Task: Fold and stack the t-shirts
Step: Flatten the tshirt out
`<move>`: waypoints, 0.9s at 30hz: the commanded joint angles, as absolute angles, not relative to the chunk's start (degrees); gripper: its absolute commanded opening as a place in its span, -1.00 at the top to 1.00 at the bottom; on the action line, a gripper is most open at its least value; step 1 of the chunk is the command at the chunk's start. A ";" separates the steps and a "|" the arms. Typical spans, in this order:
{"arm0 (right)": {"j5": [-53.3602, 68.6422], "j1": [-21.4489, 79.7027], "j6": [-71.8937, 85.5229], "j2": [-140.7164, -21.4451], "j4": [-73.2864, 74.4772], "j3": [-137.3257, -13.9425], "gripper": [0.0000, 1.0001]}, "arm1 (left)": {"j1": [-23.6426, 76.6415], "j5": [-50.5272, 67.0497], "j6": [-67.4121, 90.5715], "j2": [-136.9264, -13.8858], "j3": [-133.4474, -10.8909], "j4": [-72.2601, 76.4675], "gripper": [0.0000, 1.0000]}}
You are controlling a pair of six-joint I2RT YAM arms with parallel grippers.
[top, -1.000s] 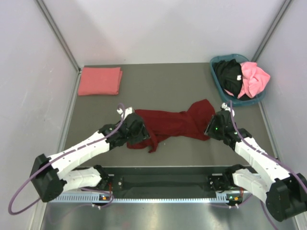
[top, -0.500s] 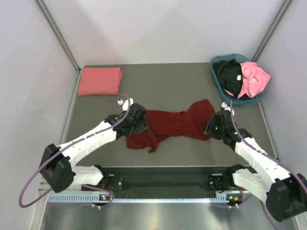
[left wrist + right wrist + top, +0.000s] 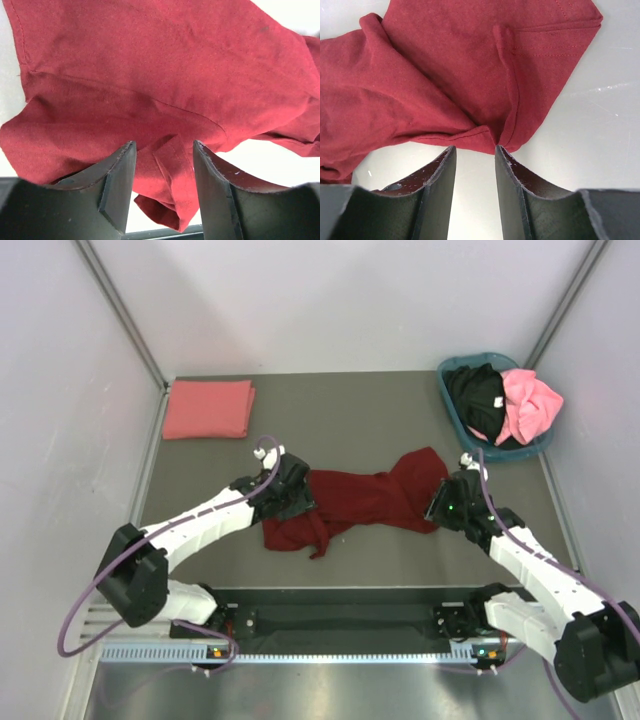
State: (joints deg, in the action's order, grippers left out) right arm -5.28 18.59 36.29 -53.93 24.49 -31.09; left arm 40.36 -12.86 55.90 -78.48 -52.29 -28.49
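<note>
You had the left gripper [image 3: 164, 146] part open over the left end of the maroon t-shirt [image 3: 365, 498], with a loose fold of cloth between its jaws. Your right gripper [image 3: 475, 149] was also part open, its tips at the shirt's right edge, gripping nothing. The shirt lay crumpled in the middle of the table [image 3: 350, 420].

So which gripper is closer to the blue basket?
Right. The right gripper sits on the basket's near side, close by; the left gripper is far left, across the maroon t-shirt.

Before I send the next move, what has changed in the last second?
The left fingers moved up the table, away from its near edge, staying over the maroon t-shirt. Nothing grasped or released. The right fingers, folded salmon t-shirt and basket stayed put.
</note>
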 commanded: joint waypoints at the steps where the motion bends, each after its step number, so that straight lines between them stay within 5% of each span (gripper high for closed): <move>1: -5.62 18.37 35.51 -54.58 21.53 -31.55 0.24 | 39.99 -12.74 54.84 -79.10 -52.73 -25.05 -0.08; 7: -5.89 18.28 35.24 -54.32 22.59 -32.70 0.24 | 39.73 -12.48 54.58 -79.80 -52.21 -23.47 0.19; 12: -6.76 18.28 35.94 -54.49 23.64 -32.96 0.18 | 39.55 -12.04 54.14 -80.07 -53.69 -24.95 1.00; 17: -9.41 17.75 38.50 -55.89 24.43 -33.31 -0.09 | 36.32 -17.74 50.81 -76.91 -57.30 -32.93 1.00; 27: -10.37 11.34 37.44 -67.92 24.61 -42.53 -0.05 | 21.45 -12.66 45.27 -65.56 -54.41 -35.95 1.00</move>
State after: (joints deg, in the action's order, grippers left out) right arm -8.69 13.39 37.67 -64.99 26.59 -38.22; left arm 22.00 -14.48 47.90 -66.48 -54.65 -34.20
